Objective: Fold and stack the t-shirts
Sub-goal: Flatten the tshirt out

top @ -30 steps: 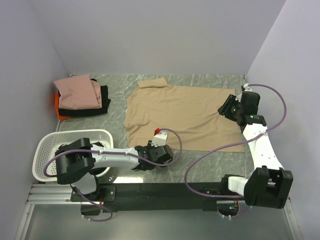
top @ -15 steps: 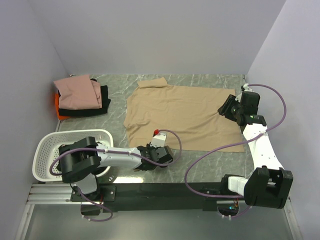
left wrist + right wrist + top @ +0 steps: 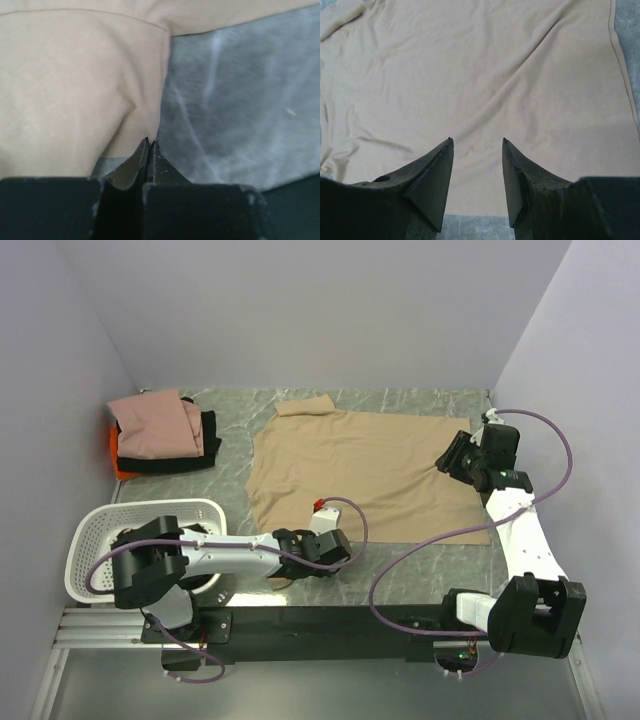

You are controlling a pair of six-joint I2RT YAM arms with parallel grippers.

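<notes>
Shirts counted in the top view: four. One tan shirt [image 3: 370, 470] is spread flat at mid-table [image 3: 230, 485]. Three more are stacked at the far left: pink [image 3: 150, 425] on top, black [image 3: 208, 435] under it, orange [image 3: 120, 465] at the bottom, with only edges seen of the lower two. One basket [image 3: 100, 525] is noted at the near left, with black cloth inside it.

Grippers counted: two.

Left gripper [image 3: 300, 543] is low at the near-left corner of the tan shirt. In the left wrist view its fingers [image 3: 162, 167] are pressed together with no gap seen. The shirt's [image 3: 75, 75] stitched hem corner ends at the tips [image 3: 150, 144], and the cloth is puckered toward them, so a thin bit of hem is taken as pinched. Bare table [image 3: 240, 100] is seen to the right of the tips.

Right gripper [image 3: 452, 455] is held over the right side of the tan shirt, near its edge. In the right wrist view [image 3: 476, 140] the fingers are spread apart, nothing is held between them, and the shirt [image 3: 470, 60] lies flat beyond them.
</notes>
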